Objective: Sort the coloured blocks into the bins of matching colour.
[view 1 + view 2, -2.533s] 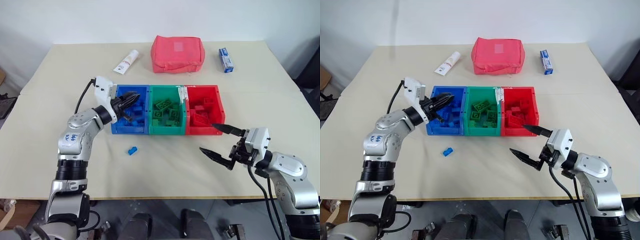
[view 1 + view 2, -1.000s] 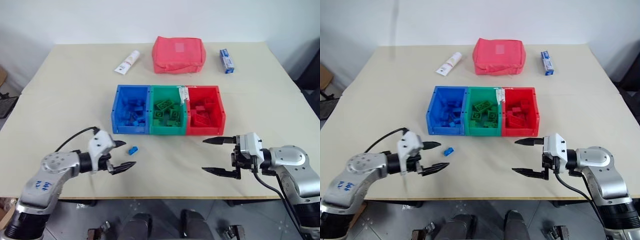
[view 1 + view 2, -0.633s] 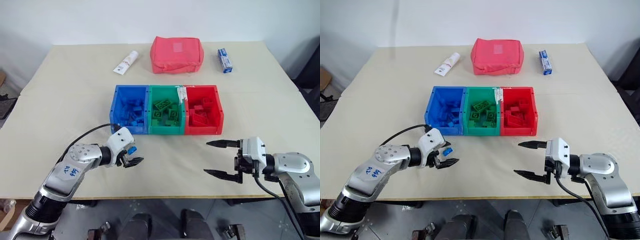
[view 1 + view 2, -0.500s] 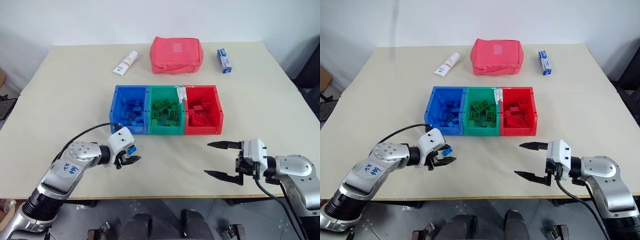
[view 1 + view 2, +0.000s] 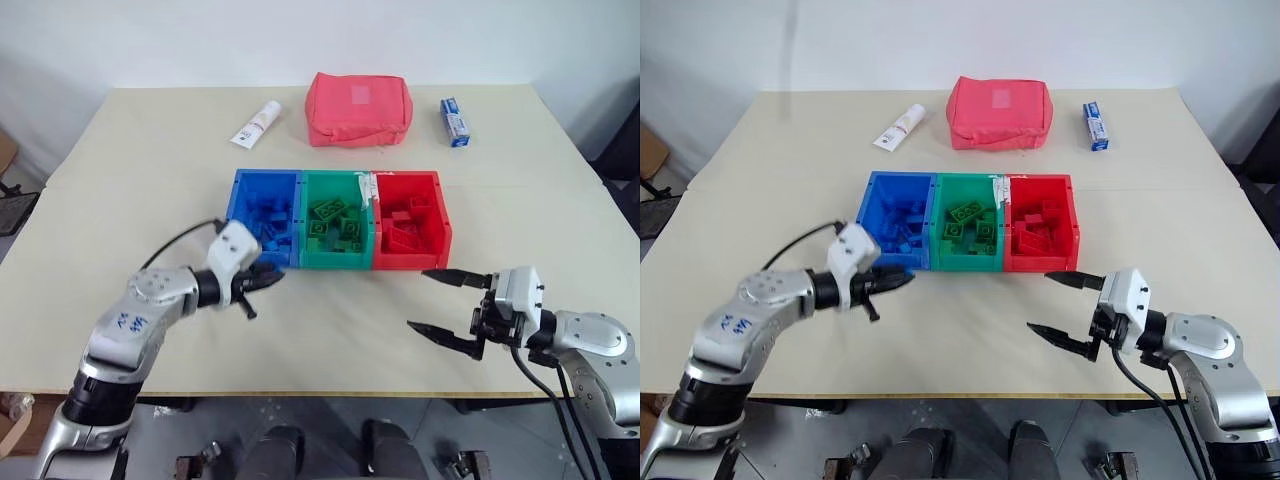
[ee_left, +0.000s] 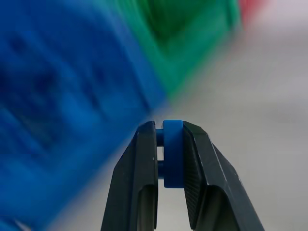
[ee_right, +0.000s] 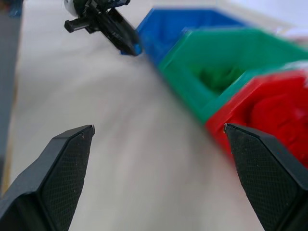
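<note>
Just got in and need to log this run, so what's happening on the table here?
The robot is sorting toy bricks by colour. Its left tool is shut on a small blue block and is held just in front of the blue bin, the leftmost of three joined bins. The green bin and red bin already hold bricks of their own colours, as does the blue one. The right tool is wide open and empty, above the table in front of the red bin.

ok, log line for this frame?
left gripper: shut on blue block, near blue bin front | right gripper: open, empty, by red bin | stage: carrying
</note>
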`<action>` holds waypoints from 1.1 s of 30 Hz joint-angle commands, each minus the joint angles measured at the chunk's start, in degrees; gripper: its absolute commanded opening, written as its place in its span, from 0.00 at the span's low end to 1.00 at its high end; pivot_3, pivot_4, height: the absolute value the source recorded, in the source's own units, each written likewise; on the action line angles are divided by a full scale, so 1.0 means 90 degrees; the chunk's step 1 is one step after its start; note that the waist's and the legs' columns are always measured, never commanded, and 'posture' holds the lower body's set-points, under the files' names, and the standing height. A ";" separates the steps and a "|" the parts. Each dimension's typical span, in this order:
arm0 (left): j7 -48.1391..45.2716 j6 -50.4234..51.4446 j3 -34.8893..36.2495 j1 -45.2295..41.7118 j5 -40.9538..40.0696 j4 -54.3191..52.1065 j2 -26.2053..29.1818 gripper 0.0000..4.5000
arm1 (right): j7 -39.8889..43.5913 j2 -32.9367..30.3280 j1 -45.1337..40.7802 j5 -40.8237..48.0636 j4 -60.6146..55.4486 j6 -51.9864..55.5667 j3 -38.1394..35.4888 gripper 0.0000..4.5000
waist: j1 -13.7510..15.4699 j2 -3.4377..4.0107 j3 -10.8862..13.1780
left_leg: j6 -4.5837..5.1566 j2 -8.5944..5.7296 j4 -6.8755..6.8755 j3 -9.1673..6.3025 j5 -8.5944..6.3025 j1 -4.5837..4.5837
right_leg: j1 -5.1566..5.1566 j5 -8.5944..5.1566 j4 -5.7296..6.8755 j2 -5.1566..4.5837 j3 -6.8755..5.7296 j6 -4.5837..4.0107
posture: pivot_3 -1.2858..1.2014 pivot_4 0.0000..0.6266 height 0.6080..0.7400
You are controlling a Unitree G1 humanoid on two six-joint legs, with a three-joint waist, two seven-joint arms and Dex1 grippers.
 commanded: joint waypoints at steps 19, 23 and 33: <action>-0.0680 -0.1780 0.1002 -0.0599 -0.0156 0.1661 0.0149 0.84 | -0.0462 0.0121 -0.0510 0.0175 -0.0071 0.0029 -0.0297 1.00 | -0.0143 0.0002 -0.0001 | 0.0001 0.0002 -0.0008 0.0014 -0.0001 0.0006 | -0.0008 0.0001 0.0005 0.0003 0.0009 0.0002 | 0.52 0.24 1.00; -0.1190 -0.2174 0.1348 0.0031 -0.0332 0.1652 0.0575 0.84 | -0.0307 0.0100 -0.0589 0.0121 0.0070 -0.0013 -0.0227 1.00 | -0.0153 0.0002 -0.0001 | 0.0001 0.0003 -0.0010 0.0009 0.0000 0.0006 | -0.0006 -0.0001 0.0004 0.0001 0.0007 -0.0001 | 0.52 0.24 1.00; -0.3240 -0.4236 0.2624 0.2988 -0.0579 0.1377 0.1500 0.84 | 0.0934 -0.0440 -0.0413 -0.0049 0.0403 -0.0253 0.0048 1.00 | -0.0170 0.0004 -0.0001 | 0.0005 0.0007 -0.0029 0.0010 -0.0002 0.0006 | -0.0005 -0.0003 -0.0018 -0.0005 0.0006 -0.0006 | 0.52 0.24 1.00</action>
